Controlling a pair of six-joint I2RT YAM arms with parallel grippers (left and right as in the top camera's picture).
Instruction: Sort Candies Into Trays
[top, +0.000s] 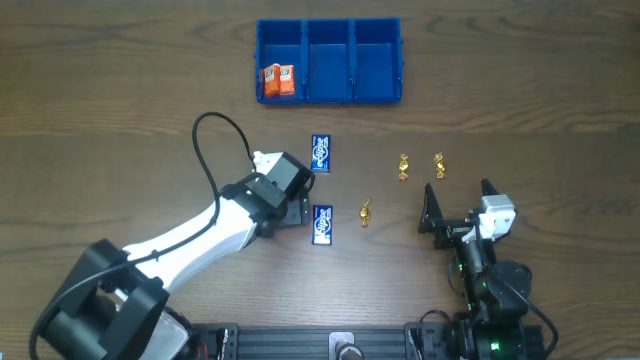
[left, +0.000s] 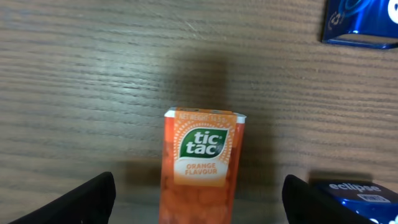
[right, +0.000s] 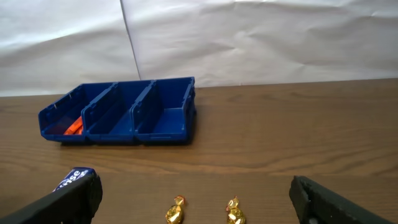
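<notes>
An orange candy box (left: 202, 168) lies on the wooden table between the wide-apart fingers (left: 81, 202) of my left gripper (top: 293, 200), which is open and low over it. Two more orange boxes (top: 277, 82) sit in the left compartment of the blue three-part tray (top: 328, 98). Two blue packets (top: 321, 153) (top: 321, 223) lie beside the left gripper. Three gold-wrapped candies (top: 403, 166) (top: 438, 165) (top: 365, 212) lie further right. My right gripper (top: 460, 203) stands open near its base, empty, facing the tray (right: 163, 127) with two gold candies (right: 176, 210) (right: 234, 211) in front.
The tray's middle (top: 329, 60) and right (top: 376, 60) compartments hold nothing. A black cable (top: 205, 150) loops off the left arm. A white sheet (right: 249, 37) hangs behind the table's far edge.
</notes>
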